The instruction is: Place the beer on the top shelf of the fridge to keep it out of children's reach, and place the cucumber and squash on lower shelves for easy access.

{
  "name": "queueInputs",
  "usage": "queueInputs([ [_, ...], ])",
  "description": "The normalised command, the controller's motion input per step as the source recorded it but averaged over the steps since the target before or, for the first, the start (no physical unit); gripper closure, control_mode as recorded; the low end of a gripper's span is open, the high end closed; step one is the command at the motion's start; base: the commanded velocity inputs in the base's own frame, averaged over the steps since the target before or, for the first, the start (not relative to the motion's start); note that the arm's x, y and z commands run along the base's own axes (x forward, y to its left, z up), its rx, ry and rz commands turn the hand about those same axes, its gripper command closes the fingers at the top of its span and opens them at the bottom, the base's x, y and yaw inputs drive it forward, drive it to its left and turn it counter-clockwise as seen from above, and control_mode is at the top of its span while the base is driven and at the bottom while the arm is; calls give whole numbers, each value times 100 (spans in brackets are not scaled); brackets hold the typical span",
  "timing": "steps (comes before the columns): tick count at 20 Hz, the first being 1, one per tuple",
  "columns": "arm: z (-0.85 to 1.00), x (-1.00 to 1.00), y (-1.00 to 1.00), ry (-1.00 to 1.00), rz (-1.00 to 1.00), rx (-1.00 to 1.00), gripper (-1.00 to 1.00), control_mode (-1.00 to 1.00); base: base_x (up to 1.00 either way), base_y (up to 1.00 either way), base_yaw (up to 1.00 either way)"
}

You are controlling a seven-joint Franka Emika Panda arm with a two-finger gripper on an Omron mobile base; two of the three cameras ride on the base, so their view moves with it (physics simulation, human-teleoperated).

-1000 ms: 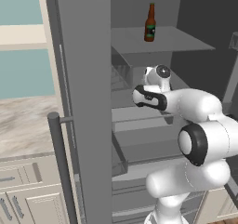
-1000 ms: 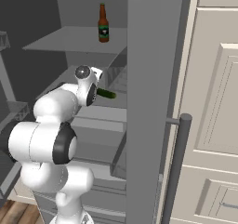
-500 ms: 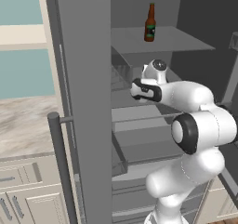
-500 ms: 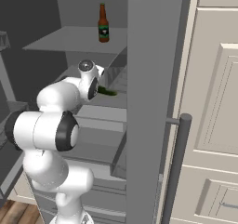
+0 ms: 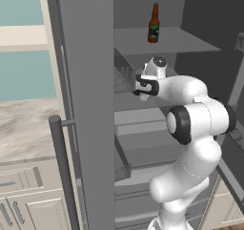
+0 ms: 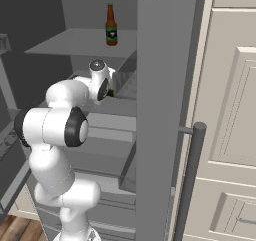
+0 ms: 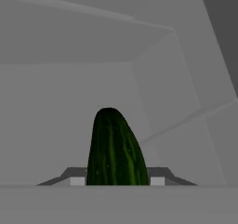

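The fridge stands open, its grey door point(image 5: 86, 105) point(image 6: 160, 110) swung toward me. The brown beer point(image 5: 153, 24) point(image 6: 111, 26) stands upright on the top shelf point(image 5: 186, 40) point(image 6: 60, 42). My gripper point(image 7: 116, 181) is shut on the dark green cucumber point(image 7: 114, 146), which points ahead over a lower shelf point(image 7: 56, 139) inside the fridge. From the base views my hand point(image 5: 147, 83) reaches in under the top shelf, and a sliver of the cucumber point(image 6: 111, 92) shows past it. The squash is out of view.
The door's vertical bar handle point(image 5: 62, 172) point(image 6: 192, 175) sticks out near me. Grey drawers point(image 5: 143, 148) sit below the hand. A marble counter point(image 5: 24, 129) lies to the left and cream cabinets point(image 6: 230, 110) to the right.
My hand has pushed further into the fridge under the top shelf, carrying the cucumber with it. The beer has stayed put.
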Motion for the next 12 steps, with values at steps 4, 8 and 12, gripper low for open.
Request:
queueInputs([
  [4,-39,24,-1,0,0,0,100,-100,0,0,0],
  [8,-46,14,0,-2,0,0,-100,-100,0,0,0],
  [12,-41,13,0,-1,0,0,-100,-100,0,0,0],
])
